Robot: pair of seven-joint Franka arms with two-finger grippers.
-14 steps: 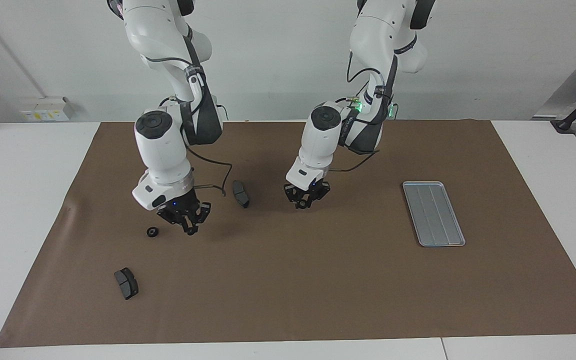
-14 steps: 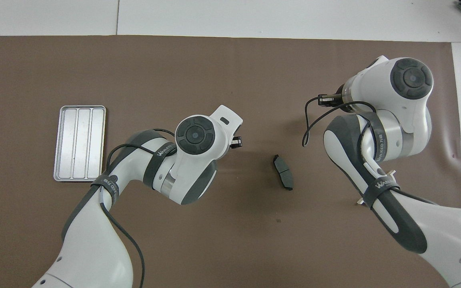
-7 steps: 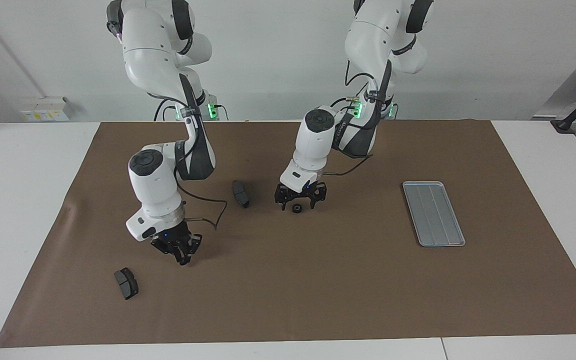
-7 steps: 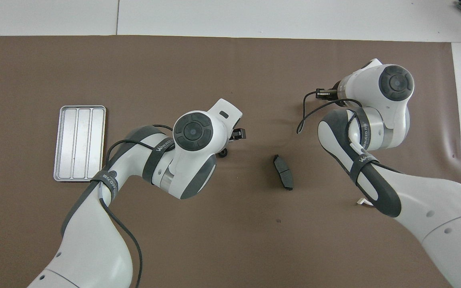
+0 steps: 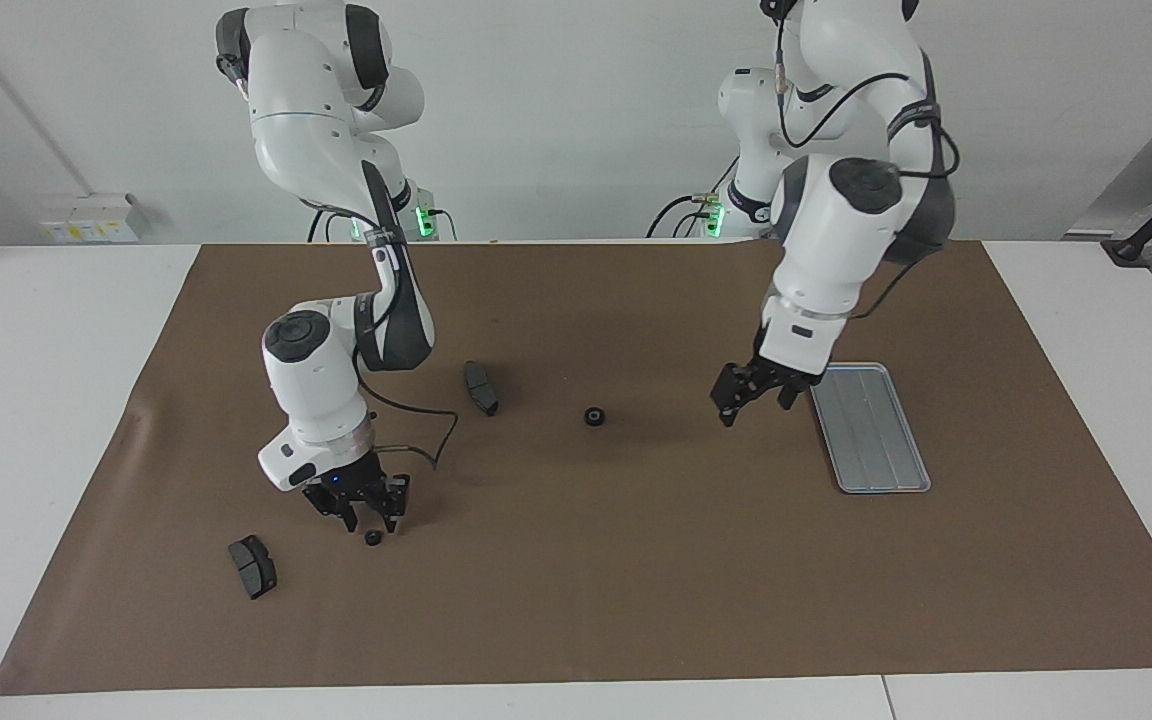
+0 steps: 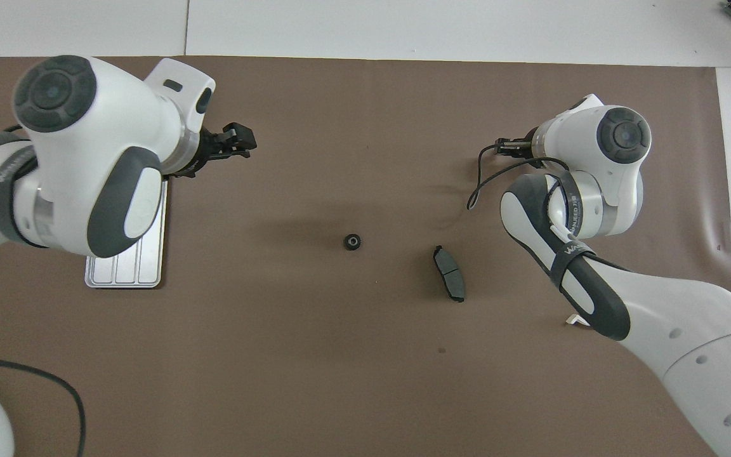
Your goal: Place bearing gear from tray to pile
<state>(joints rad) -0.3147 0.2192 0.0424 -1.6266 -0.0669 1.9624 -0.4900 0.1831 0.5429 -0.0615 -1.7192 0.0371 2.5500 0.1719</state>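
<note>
Item: bearing gear (image 5: 594, 417), small black round part with a central hole, ring-shaped seen from above; lies flat on the brown mat (image 5: 576, 600) of the bench, off the tray, well apart from the left gripper toward the right arm's end, beside a dark grey brake pad (image 5: 481, 387).

Item: second bearing gear (image 5: 372, 537), same small black round form; on the mat directly beneath the right gripper (image 5: 356, 512), whose fingers stand spread around it, released.

Item: tray (image 5: 881, 440), silver-grey, ribbed lengthwise, raised rim; just beside the left gripper (image 5: 751, 395), toward the left arm's end.

Left gripper: raised over the mat, fingers apart, holding nothing.

Item: second brake pad (image 5: 253, 566), dark grey; near the right gripper, toward the right arm's end of the bench.
</note>
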